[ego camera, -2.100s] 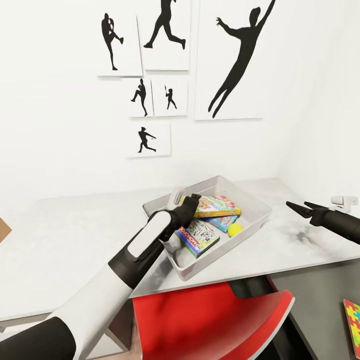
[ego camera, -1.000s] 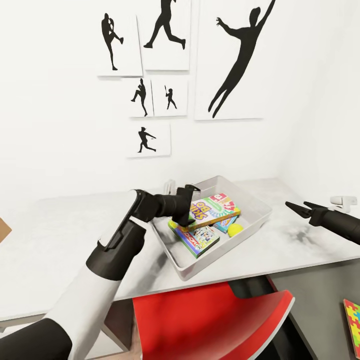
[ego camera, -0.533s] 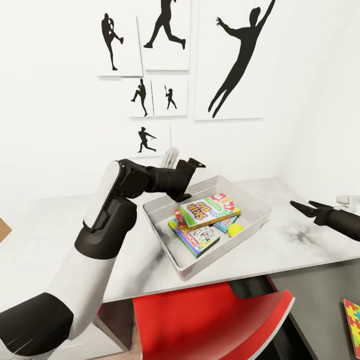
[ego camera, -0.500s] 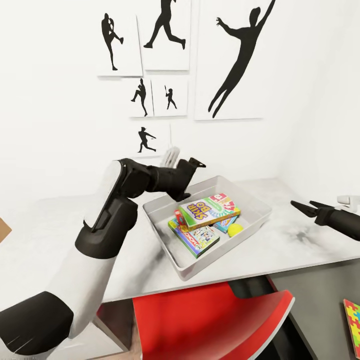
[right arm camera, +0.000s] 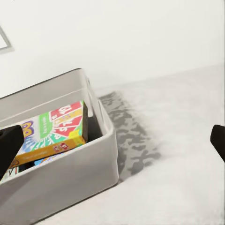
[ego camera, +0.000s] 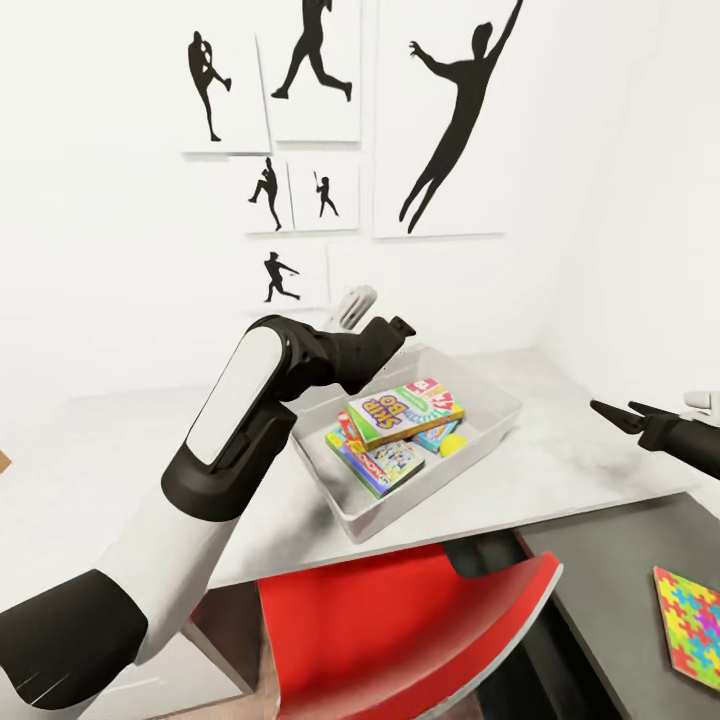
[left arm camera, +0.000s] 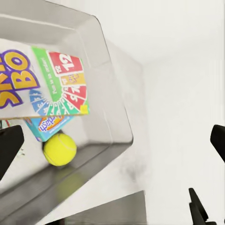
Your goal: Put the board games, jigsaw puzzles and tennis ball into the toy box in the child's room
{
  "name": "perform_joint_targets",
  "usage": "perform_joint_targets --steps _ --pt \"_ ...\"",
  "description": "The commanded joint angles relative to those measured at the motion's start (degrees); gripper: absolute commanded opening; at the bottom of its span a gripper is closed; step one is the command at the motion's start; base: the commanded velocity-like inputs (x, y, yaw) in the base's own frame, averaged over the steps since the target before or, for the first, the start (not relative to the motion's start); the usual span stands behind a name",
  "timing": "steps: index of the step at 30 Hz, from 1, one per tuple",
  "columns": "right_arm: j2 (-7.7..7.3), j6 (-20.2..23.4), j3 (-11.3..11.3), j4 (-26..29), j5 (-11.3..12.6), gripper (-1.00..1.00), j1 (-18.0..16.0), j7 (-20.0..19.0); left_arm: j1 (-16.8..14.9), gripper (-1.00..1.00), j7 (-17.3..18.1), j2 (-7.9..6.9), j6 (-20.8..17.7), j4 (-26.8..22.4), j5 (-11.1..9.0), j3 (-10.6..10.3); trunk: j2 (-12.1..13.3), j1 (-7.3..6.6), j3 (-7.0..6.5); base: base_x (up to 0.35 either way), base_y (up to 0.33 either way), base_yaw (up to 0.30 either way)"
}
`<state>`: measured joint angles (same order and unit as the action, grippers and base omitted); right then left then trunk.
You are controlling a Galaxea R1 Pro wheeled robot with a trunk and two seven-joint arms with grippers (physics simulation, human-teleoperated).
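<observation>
The light grey toy box (ego camera: 493, 401) sits on the pale table (ego camera: 570, 460). Inside lie three board games: the Skip-Bo one (ego camera: 405, 410) on top, a green-edged one (ego camera: 385, 466) and a small blue one (ego camera: 438, 436), with the tennis ball (ego camera: 455, 443) beside them. My left gripper (ego camera: 374, 314) hangs open and empty above the box's back left corner. The left wrist view looks down on the top game (left arm camera: 47, 84), the blue game (left arm camera: 47, 125) and the ball (left arm camera: 59, 149). My right gripper (ego camera: 620, 410) hovers open over the table, right of the box. One jigsaw puzzle (ego camera: 690, 625) lies on the dark top.
A red chair (ego camera: 400, 630) is tucked under the table's front edge below the toy box. The dark grey top (ego camera: 600, 560) joins the pale one at the lower right. Silhouette pictures (ego camera: 440, 120) hang on the white wall behind.
My left gripper has let go of the Skip-Bo board game, which now lies in the toy box, and has risen above the box. The camera has turned slightly right. The right arm has hardly moved.
</observation>
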<state>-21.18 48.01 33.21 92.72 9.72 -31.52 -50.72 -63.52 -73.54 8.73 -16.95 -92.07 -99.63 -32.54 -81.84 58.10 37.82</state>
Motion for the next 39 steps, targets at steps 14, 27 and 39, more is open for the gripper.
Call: perform_joint_targets --steps 14,27,39 --pt "-0.2 0.6 0.1 0.0 0.0 1.0 -0.6 -0.2 -0.5 1.0 -0.6 0.03 -0.7 0.0 -0.6 0.1 0.0 -0.03 -0.11 -0.16 0.092 -0.274" --pt "-0.53 3.8 0.1 0.0 0.0 1.0 -0.8 -0.2 -2.8 1.0 -1.2 0.29 -5.8 0.8 -1.2 0.0 0.0 -0.03 -0.12 -0.001 0.001 -0.293" --pt "-0.53 5.6 -0.2 0.0 0.0 1.0 -0.9 -0.2 -3.1 1.0 -1.1 0.7 -5.7 0.8 -5.4 -0.4 0.0 -0.03 -0.12 0.0 0.0 -0.293"
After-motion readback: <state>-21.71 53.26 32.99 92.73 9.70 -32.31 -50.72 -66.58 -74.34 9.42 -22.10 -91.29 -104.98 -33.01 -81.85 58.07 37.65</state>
